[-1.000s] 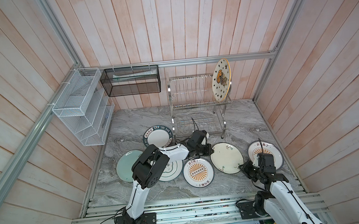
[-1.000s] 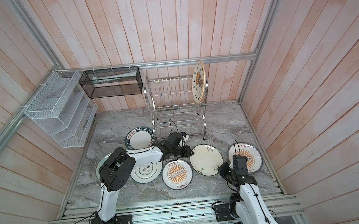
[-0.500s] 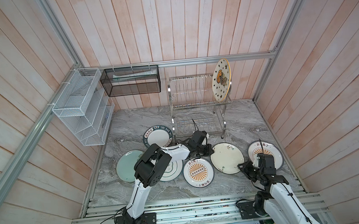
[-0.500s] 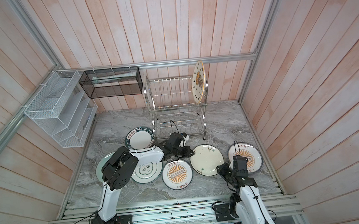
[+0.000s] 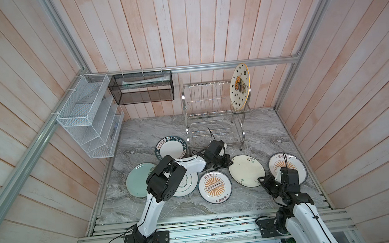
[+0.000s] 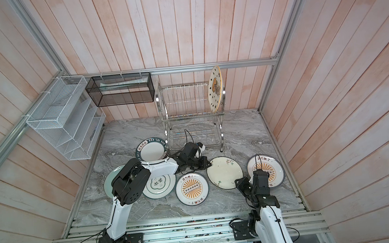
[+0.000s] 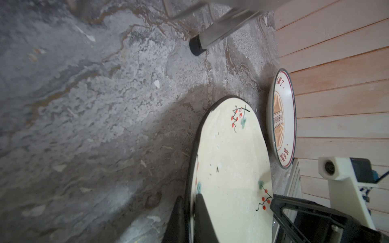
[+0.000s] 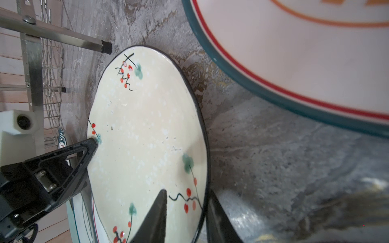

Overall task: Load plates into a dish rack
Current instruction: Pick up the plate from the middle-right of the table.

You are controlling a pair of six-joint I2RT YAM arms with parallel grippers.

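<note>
Right wrist view: right gripper (image 8: pixel 186 192), fingers parted, straddles the near rim of the cream floral plate (image 8: pixel 147 130) on the marble table (image 5: pixel 165 129). Left gripper (image 7: pixel 189 196) pinches that plate's far rim, fingers pressed together on it. Beyond the plate stands the dish rack (image 5: pixel 211 106), with a black-starred plate (image 5: pixel 239 86) upright in its top tier.

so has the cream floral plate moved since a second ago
no: in a top view the cream floral plate keeps the same gap to the dish rack foot
</note>
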